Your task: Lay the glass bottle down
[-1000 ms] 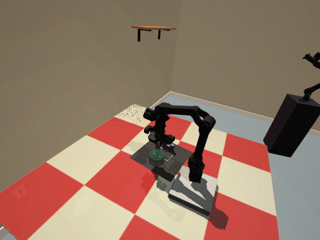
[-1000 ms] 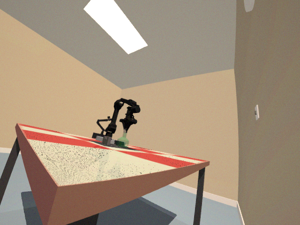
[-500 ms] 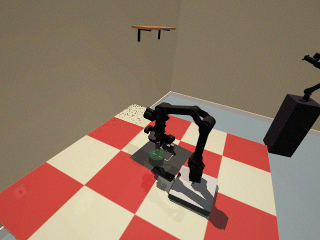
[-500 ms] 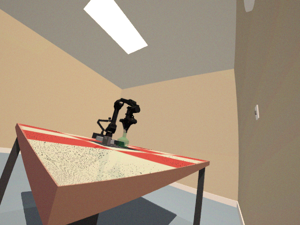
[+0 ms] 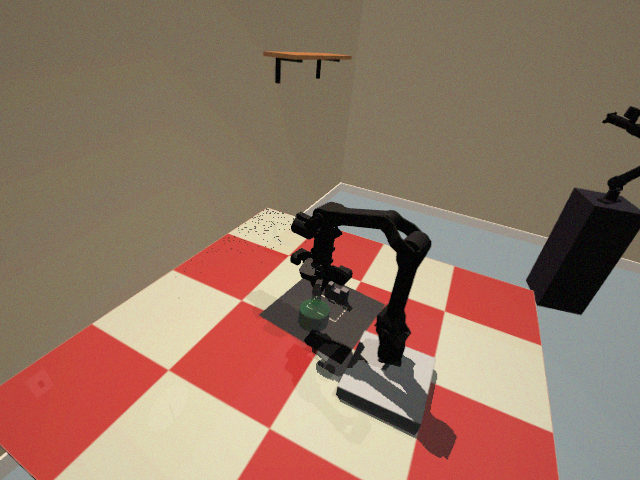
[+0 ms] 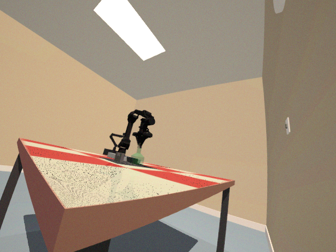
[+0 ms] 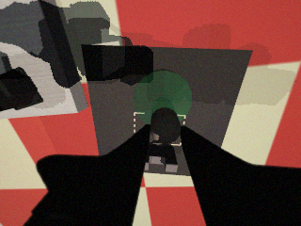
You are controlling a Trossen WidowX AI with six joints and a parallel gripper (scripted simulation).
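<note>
The upright bottle stands in the way directly under the hand, which is closed on its neck. Low at one side, the grey rest blocks the path near the dashed outline. The thick base plate makes another obstacle. Above the mat, there is side room away from this plate.

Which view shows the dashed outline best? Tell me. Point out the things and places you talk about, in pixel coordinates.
The wrist view: it looks down on the dashed outline (image 5: 345, 313) (image 7: 134, 123), showing several edges, though the bottle's neck (image 6: 139, 150) (image 7: 166, 124) covers part. The top view shows only a corner portion clearly; in the exterior view I cannot make it out.
</note>
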